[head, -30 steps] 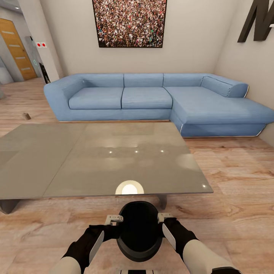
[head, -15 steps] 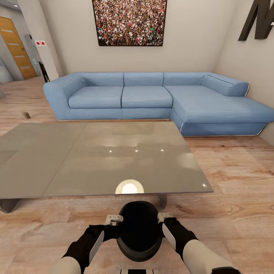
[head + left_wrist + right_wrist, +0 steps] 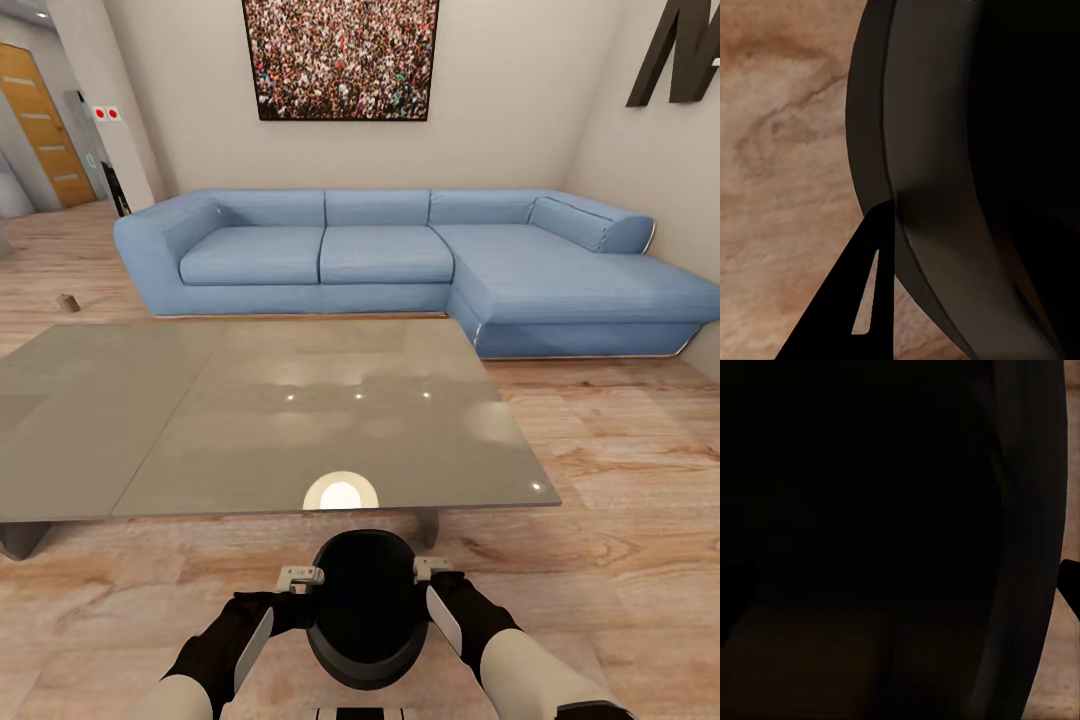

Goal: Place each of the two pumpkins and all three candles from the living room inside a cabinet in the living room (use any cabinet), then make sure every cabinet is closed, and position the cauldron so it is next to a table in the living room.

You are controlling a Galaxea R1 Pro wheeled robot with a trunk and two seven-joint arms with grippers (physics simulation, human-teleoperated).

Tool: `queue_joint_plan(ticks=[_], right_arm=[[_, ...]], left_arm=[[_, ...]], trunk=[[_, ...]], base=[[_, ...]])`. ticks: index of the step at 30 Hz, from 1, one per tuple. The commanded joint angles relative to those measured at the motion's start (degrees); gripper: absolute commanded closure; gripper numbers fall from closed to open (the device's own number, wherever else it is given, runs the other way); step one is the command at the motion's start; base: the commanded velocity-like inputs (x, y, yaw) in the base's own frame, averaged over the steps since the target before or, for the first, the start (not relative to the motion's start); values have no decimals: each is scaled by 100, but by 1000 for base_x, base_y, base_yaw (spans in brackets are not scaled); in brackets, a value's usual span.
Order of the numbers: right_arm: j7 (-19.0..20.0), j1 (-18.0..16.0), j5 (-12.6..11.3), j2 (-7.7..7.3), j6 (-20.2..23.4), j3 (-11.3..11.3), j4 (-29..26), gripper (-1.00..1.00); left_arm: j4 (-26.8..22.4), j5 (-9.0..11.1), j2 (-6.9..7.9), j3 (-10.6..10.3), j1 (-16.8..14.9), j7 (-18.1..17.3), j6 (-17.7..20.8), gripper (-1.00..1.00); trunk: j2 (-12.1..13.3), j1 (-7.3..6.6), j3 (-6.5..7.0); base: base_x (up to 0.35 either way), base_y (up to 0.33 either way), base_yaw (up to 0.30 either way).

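Black cauldron (image 3: 367, 607) between tools, feet hidden.

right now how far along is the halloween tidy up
In hand: the cauldron is held between the left gripper and right gripper, by the near edge of the grey table; I can't tell if it is still lifted. Left: one small dark candle-like thing still lies on the floor past the table. No pumpkins or cabinet are in sight, so that part can't be judged.
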Motion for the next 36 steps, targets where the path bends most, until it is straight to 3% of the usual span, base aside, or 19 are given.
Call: queue_joint_plan(ticks=[1, 20, 29, 36], right_arm=[[9, 0, -84, 0, 29, 11, -9, -100], [9, 0, -84, 0, 35, 11, -7, -100], [7, 0, -84, 0, 37, 14, -4, -100], [0, 0, -86, 0, 53, 19, 10, -100]], left_arm=[[-17, 155, -1, -10, -3, -9, 44, -100], [-17, 154, -1, -10, -4, -9, 43, -100], [-17, 155, -9, -10, -6, -9, 44, -100], [-17, 153, -8, -10, -4, -9, 44, -100]], trunk=[[-2, -2, -4], [-2, -2, -4], [10, -25, 195], [10, -25, 195]], base=[[0, 0, 0], [0, 0, 0], [0, 0, 0], [0, 0, 0]])
